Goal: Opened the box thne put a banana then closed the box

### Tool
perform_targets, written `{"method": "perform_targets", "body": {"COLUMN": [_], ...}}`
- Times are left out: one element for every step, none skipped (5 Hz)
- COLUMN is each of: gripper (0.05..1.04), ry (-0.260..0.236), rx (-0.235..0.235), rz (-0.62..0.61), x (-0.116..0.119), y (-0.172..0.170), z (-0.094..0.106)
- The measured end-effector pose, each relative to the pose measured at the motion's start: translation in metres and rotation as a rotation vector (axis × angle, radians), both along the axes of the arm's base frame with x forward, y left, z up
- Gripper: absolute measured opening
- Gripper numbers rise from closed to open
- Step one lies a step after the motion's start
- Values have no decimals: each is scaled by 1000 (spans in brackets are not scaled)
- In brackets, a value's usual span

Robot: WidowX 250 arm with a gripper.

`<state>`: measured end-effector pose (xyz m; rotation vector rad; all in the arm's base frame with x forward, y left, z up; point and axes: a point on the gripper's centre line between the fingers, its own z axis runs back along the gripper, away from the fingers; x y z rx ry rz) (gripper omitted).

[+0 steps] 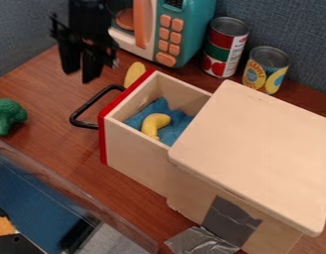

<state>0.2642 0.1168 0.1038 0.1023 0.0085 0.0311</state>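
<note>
The black tool (81, 76) is hanging at upper left above the table (56, 109), its two fingers pointing down and standing slightly apart, beside the toy microwave (184, 49) and near the drawer's black handle (85, 109). The banana (153, 124) is lying on a blue cloth (181, 124) inside the open drawer (142, 161), whose red front edge is facing left, out of the wooden box (258, 149). Bare table is stretching between the handle and the green broccoli (6, 115) at the left edge. A clear bin (72, 198) is bordering the lower left, its rim slanting toward the bottom edge. Two cans (225, 47) are standing close behind the box, narrowing the room there, while a yellow object (134, 74) is resting just behind the drawer's front.
</note>
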Motion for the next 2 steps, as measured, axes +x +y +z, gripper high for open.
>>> {"method": "perform_targets", "body": {"gripper": [949,1004], "ry": [-65,-105], "rx": [41,37], "rz": [-16,-30], "x": [-11,-26], "y": [-2,-10], "z": [47,81]}}
